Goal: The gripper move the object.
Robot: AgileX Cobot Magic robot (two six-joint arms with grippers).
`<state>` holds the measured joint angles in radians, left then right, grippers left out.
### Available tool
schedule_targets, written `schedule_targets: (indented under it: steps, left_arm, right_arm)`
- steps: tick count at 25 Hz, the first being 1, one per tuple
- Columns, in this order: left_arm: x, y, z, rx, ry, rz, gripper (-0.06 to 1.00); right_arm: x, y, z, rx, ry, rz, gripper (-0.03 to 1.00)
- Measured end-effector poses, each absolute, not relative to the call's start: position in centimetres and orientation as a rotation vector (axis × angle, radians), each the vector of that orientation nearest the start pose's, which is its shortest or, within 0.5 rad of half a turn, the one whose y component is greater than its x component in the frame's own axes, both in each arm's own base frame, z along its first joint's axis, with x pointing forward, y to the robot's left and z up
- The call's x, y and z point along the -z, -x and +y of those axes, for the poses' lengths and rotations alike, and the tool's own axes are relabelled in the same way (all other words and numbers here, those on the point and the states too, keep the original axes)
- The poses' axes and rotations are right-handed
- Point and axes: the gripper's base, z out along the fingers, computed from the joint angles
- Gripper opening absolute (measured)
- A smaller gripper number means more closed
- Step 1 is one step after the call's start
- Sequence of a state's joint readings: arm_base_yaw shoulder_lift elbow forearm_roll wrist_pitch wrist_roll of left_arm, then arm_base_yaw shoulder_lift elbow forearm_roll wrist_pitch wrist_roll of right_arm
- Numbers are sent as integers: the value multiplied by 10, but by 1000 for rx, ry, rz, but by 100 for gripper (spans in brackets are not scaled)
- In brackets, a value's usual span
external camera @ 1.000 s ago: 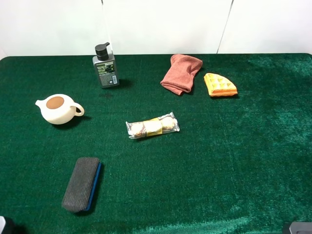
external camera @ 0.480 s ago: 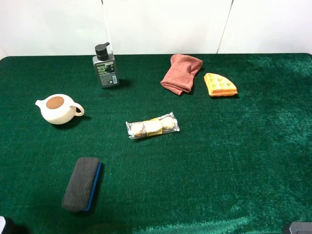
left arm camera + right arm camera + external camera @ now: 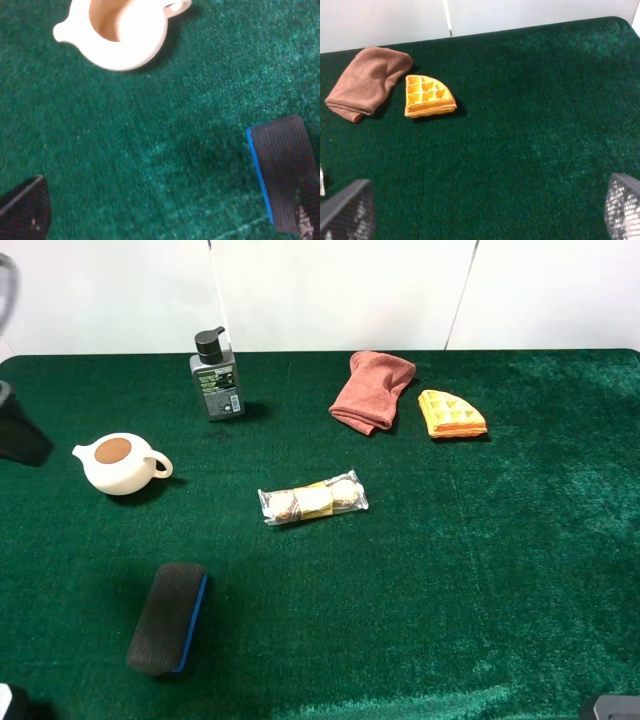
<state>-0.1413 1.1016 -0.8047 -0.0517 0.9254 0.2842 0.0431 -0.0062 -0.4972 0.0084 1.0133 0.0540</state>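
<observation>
left gripper [image 3: 165, 214] newly in view, wide, empty

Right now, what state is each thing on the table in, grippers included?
teapot: upright, lidless, untouched
pump bottle: upright, pump on
towel: folded
waffle: lying flat
snack packet: lying flat, wrapped
eraser: lying flat
left gripper: open, empty
right gripper: open, empty

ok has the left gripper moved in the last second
Yes. The left gripper has swung in at the left edge of the exterior view and is now just left of the teapot; earlier it was not there.
</observation>
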Motion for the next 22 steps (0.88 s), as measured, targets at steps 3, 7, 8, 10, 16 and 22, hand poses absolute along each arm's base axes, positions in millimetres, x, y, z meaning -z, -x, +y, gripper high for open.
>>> schedule_targets:
  steps: [3, 7, 8, 10, 16, 22]
  left_arm:
    - [-265, -207, -38, 23, -612, 2680, 99]
    - [-249, -227, -49, 21, -709, 2662, 99]
    - [-245, -230, -52, 21, -729, 2655, 99]
    - [-235, -237, -59, 20, -794, 2651, 99]
    - [-206, -254, -71, 11, -943, 2644, 99]
    - [-186, -268, -74, -5, -999, 2625, 99]
  right_arm:
    - [-280, 4, 0, -73, -11, 1994, 70]
    - [-280, 4, 0, -73, -11, 1994, 70]
    - [-280, 4, 0, -73, -11, 1994, 70]
    - [-280, 4, 0, -73, -11, 1994, 70]
    - [-280, 4, 0, -73, -11, 1994, 70]
    - [-280, 4, 0, -73, -11, 1994, 70]
